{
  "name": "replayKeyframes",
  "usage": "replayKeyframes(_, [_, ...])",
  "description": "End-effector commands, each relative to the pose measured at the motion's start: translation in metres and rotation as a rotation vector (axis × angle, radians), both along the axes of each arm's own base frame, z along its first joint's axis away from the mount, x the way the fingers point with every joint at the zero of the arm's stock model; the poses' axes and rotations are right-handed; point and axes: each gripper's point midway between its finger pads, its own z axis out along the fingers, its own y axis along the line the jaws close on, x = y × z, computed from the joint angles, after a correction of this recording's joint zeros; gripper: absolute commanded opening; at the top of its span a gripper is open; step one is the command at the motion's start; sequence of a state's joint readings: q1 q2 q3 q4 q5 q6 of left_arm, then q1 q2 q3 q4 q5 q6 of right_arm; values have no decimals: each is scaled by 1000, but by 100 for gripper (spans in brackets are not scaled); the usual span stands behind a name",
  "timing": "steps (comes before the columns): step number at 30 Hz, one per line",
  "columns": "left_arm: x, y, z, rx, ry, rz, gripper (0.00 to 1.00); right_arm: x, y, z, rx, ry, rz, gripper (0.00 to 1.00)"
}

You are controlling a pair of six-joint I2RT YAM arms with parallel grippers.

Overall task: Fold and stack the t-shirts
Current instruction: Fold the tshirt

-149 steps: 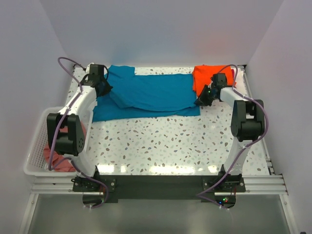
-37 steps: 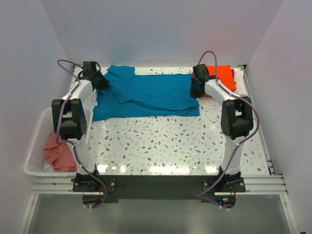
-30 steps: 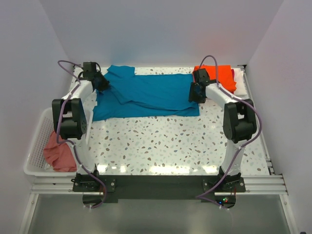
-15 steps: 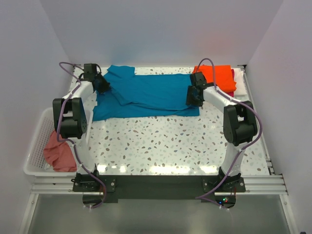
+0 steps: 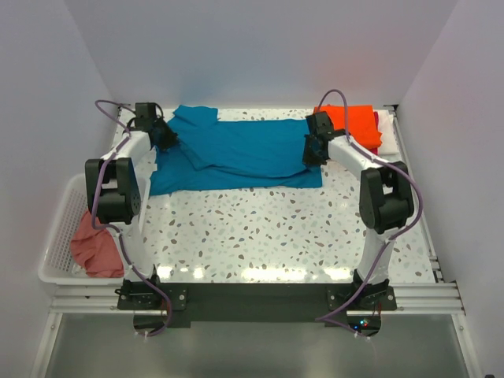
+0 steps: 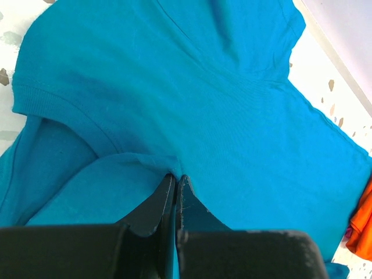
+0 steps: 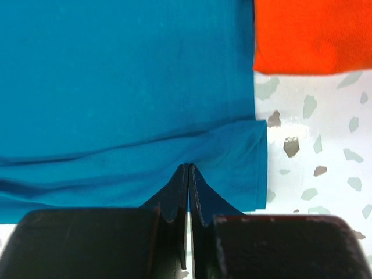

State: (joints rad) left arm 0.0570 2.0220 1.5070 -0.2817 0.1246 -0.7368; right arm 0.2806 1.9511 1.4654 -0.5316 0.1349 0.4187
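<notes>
Up at the far side of the white speckled stone-look table (image 5: 260, 228), a plain short-sleeved teal-blue t-shirt (image 5: 236, 153) lies spread sideways across the upper middle of the top view, its lower strip doubled under. The left gripper (image 5: 168, 138) sits at the shirt's upper-left end by the sleeve; in the left wrist view its black fingers (image 6: 157, 200) are pressed together on a small ridge of teal cloth (image 6: 192, 104), which puckers at their tips (image 6: 175, 180). The right gripper (image 5: 309, 153) is at the shirt's right end, and the right wrist view shows its fingers closed (image 7: 188, 168) on the folded hem layer (image 7: 116, 87), the fabric wrinkling toward them. A folded bright orange t-shirt (image 5: 354, 122) rests in the upper right corner, just beside the teal one's edge (image 7: 308, 35). At the lower left, a crumpled dusty salmon-pink t-shirt (image 5: 94, 252) lies inside a white plastic lattice basket (image 5: 55, 236).
</notes>
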Motion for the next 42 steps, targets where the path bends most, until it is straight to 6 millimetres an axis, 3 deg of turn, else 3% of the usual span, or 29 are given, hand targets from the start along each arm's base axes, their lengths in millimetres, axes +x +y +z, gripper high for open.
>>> replayKeyframes(1, [9, 8, 14, 12, -63, -9, 0, 22, 3, 15, 41, -49, -9, 0])
replayKeyframes(22, [9, 23, 17, 4, -70, 22, 0, 66, -8, 6, 128, -43, -39, 0])
replayKeyframes(23, [9, 22, 16, 3, -70, 23, 0, 67, -8, 5, 129, -43, -39, 2])
replayKeyframes(26, [10, 21, 16, 0, -72, 15, 0, 69, -11, 3, 127, -42, -45, 26])
replayKeyframes(27, [10, 22, 16, 4, -74, 14, 10, 71, -13, 5, 126, -50, -47, 39])
replayKeyframes(29, [12, 23, 22, 13, -94, 9, 27, 73, -17, 9, 118, -57, -51, 50])
replayKeyframes(30, [13, 24, 28, 19, -105, 9, 43, 75, -21, 15, 110, -63, -56, 52])
replayKeyframes(33, [15, 24, 44, 29, -144, 4, 62, 72, -27, 30, 85, -87, -60, 58])
replayKeyframes(34, [14, 24, 45, 30, -146, 3, 63, 70, -29, 42, 82, -109, -60, 64])
replayKeyframes(38, [-9, 14, 38, 30, -99, -2, 58, 46, -27, 41, 83, -115, -54, 64])
replayKeyframes(40, [-20, 1, 29, 52, -73, -12, 49, 36, -19, 40, 95, -115, -37, 61])
replayKeyframes(41, [-33, -4, 22, 61, -48, -17, 45, 34, -15, 42, 99, -131, -28, 55])
replayKeyframes(42, [-38, -5, 17, 72, -34, -7, 36, 25, -10, 33, 98, -108, -18, 52])
